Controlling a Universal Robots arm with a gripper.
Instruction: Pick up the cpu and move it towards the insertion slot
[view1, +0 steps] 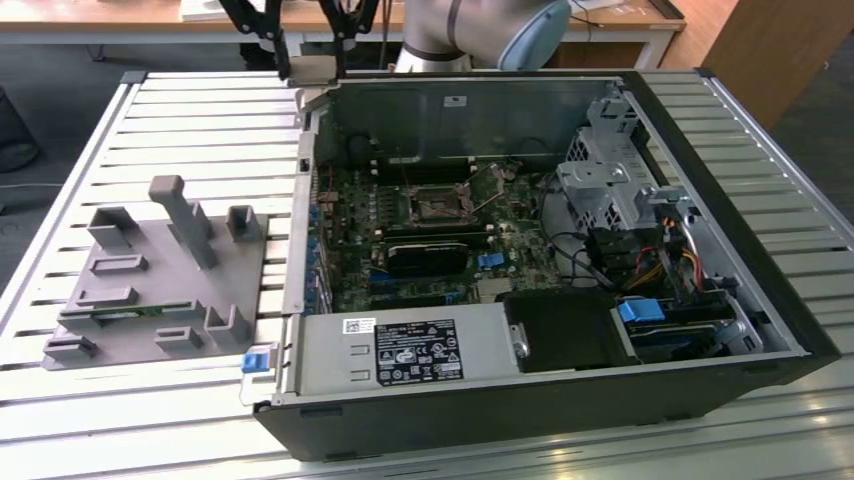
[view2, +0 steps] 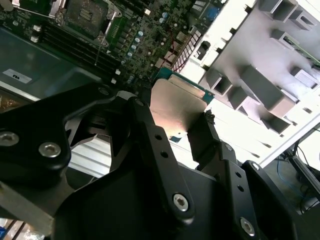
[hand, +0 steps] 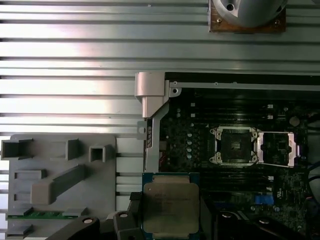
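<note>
- Fixture first: at the exterior view's left we see a grey plastic fixture (view1: 154, 290) with upright posts and recesses, resting on the ribbed, slatted metal table (view1: 200, 120).
- In the first wrist view we find the same grey plastic fixture (hand: 62, 185), and a narrow green memory stick (hand: 47, 214) lies in one of its recesses.
- Moving toward the exterior view's right, we come to the open black desktop computer case (view1: 534, 400), lying on its side on the table with its green motherboard (view1: 400, 230) exposed.
- On that board we see the square dark insertion slot with a shiny silver metal frame (view1: 437, 208), its hinged cover flipped open beside it in the first wrist view (hand: 233, 145).
- Above the case's far corner in the exterior view, we see the black gripper (view1: 307, 45) hanging with a pale flat piece at its tips; the light grey robot arm (view1: 481, 30) rises behind the case.
- In the second wrist view we see the gripper's black fingers (view2: 150, 135) pinching the small flat square cpu with a silvery metal top (view2: 175, 107) between them.
- In the first wrist view the cpu (hand: 170, 207) is held over the case's edge, between fixture and slot, well apart from the slot and not touching the board.
</note>
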